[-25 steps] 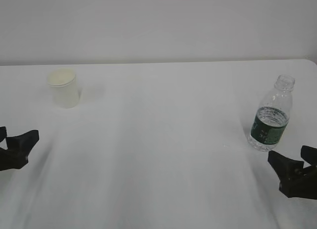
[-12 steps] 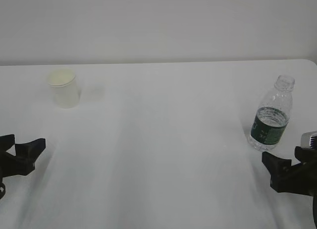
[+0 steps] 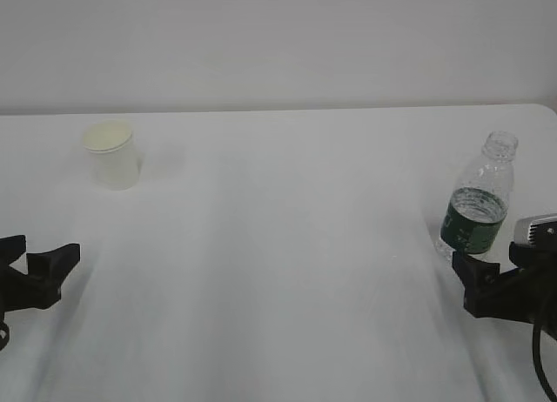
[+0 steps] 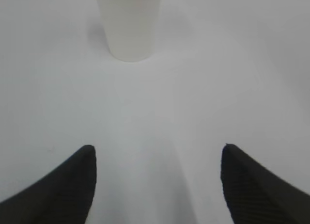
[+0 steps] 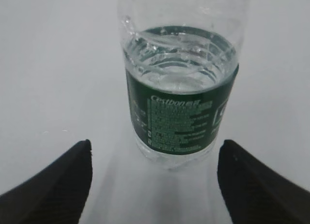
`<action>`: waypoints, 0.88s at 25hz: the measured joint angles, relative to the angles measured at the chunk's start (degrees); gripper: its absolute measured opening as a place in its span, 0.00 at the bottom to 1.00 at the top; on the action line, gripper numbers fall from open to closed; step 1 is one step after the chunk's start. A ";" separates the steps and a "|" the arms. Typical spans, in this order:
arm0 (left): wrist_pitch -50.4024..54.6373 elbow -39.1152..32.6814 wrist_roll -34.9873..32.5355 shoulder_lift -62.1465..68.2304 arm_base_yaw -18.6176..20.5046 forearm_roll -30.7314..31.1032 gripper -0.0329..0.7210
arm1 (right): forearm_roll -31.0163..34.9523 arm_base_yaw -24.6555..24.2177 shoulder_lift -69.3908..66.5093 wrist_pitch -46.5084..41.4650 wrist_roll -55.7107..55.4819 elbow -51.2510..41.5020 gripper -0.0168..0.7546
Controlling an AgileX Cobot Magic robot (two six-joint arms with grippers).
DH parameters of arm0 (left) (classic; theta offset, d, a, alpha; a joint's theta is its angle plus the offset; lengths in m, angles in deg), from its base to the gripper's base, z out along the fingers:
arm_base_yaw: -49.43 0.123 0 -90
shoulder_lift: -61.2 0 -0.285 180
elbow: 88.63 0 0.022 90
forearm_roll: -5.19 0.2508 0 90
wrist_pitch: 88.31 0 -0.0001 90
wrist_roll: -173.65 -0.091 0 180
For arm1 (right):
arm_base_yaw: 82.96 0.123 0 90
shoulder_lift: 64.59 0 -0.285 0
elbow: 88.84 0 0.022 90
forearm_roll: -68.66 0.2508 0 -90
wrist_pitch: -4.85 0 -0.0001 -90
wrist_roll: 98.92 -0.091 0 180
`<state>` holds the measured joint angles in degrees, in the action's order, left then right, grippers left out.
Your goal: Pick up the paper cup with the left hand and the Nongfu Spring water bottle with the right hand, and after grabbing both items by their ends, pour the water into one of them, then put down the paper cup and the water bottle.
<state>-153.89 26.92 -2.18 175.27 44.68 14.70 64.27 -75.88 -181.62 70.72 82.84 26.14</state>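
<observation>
The Cestbon water bottle (image 3: 477, 202) stands upright at the bench (image 3: 287, 245) right side, long axis vertical, uncapped neck up. The paper cup (image 3: 111, 155) stands upright far left, mouth up. The right hand (image 3: 492, 276), released, has advanced to just before the bottle. The left hand (image 3: 35, 261), released, remains well short of the cup.

Bare lab-style test bench, plain white table (image 3: 287, 245), blank white wall (image 3: 278, 45), no furnishings

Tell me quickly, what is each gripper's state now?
Left gripper: open, holding nothing.
Right gripper: open, holding nothing.
</observation>
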 joint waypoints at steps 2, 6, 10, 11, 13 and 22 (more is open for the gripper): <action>0.00 0.00 0.00 0.00 0.00 -0.33 0.81 | 0.00 0.00 -0.78 0.00 0.40 0.76 0.81; 0.00 1.28 -0.04 0.00 0.00 -0.62 0.81 | 0.13 0.00 -1.96 0.00 0.76 1.91 0.81; 0.00 2.11 -0.14 0.03 0.00 -0.67 0.81 | 1.12 0.00 -3.14 0.00 0.76 3.45 0.81; 0.00 2.11 -0.14 0.13 0.00 -0.76 0.81 | 1.34 0.00 -3.45 0.00 0.76 3.67 0.81; 0.00 2.11 -0.14 0.13 0.00 -0.76 0.81 | 1.72 0.00 -4.30 0.00 0.76 4.40 0.81; 0.00 2.11 -0.18 0.13 0.00 -1.03 0.81 | 2.42 0.00 -5.20 0.00 0.90 7.13 0.81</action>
<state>-153.89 29.03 -2.36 175.40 44.68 13.66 66.69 -75.88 -186.83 70.72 83.74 33.27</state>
